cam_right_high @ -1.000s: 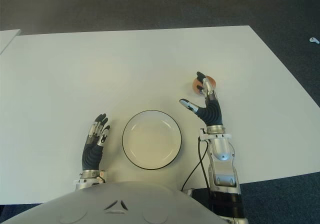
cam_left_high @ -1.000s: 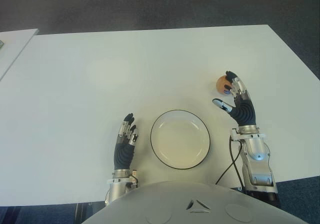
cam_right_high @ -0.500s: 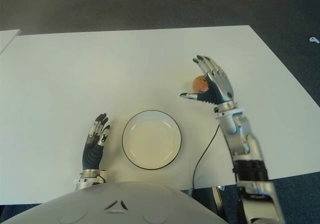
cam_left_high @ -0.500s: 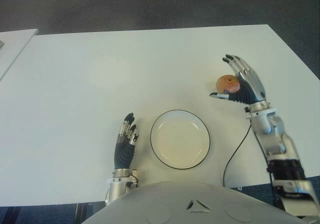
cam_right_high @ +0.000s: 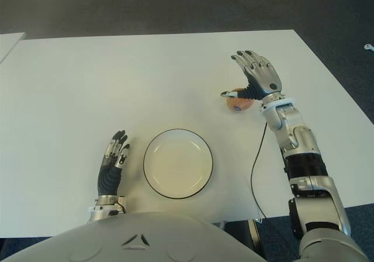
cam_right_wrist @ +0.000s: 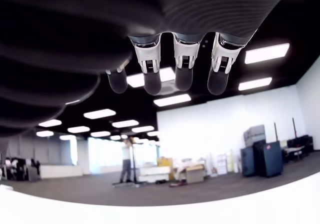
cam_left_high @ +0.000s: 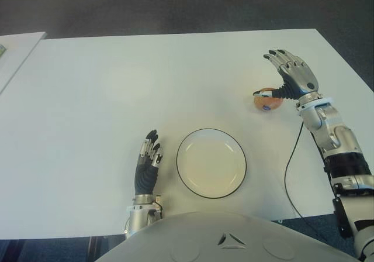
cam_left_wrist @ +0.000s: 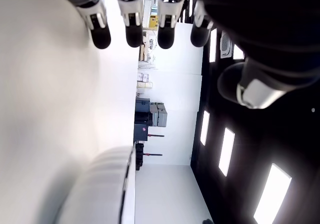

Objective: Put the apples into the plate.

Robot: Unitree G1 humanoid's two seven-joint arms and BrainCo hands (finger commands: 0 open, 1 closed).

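Right hand (cam_left_high: 292, 75) now farther out, apple (cam_left_high: 267, 100) beneath.

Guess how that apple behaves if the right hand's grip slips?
The apple is round, so it would likely roll across the bare table. The right hand shows it only by the thumb, fingers spread, so it isn't held. It looks small and probably rigid.

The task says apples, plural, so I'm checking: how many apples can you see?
1. The only apple visible is at the right hand, beside its thumb, beyond the empty plate and to its right. None shows near the left hand.
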